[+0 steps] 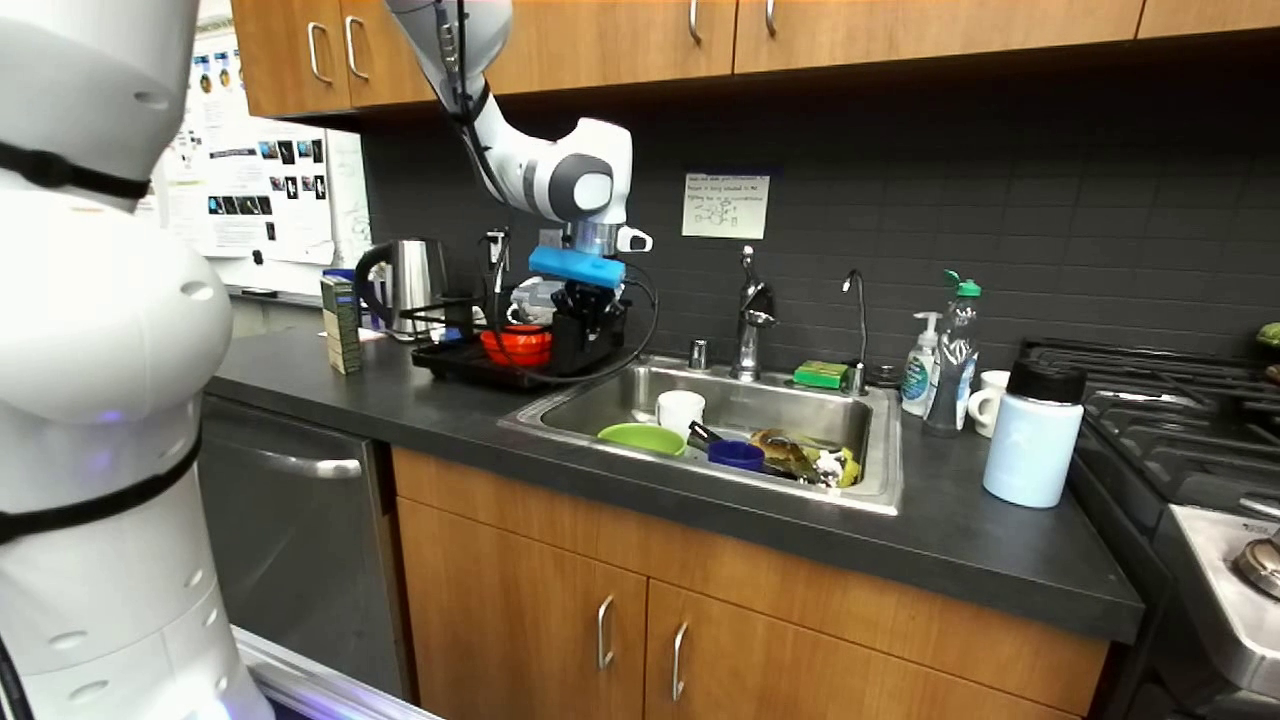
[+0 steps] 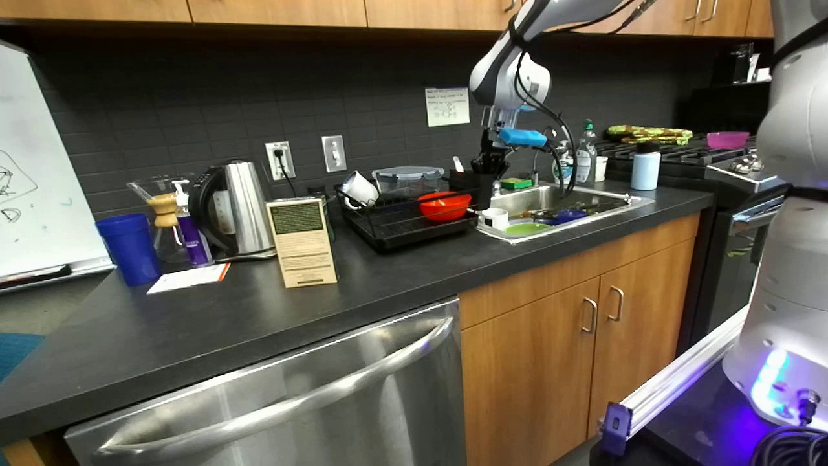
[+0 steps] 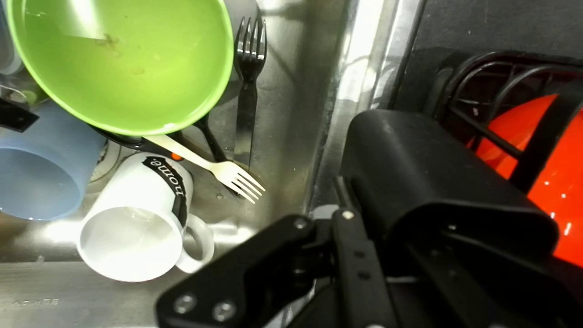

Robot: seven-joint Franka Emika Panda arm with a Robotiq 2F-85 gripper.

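Gripper [image 3: 348, 206], lower centre of wrist view: clenched beside black caddy [image 3: 401, 159]; whether pinching its wall, cannot tell. Safest judged slow, clear of rack wires [image 3: 485, 133], right.

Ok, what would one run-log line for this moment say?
gripper: shut on black holder | nearby: red bowl in dish rack | sink: green bowl, white mug, forks

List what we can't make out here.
- Wrist view: inside of the boxy black plastic caddy, lost in shadow.
- An exterior view: tips of the black two-fingered pincer, lost against the caddy.
- Wrist view: glossy round red bowl, cut by right edge.
- Wrist view: pale plastic fork, handle end under round green bowl.
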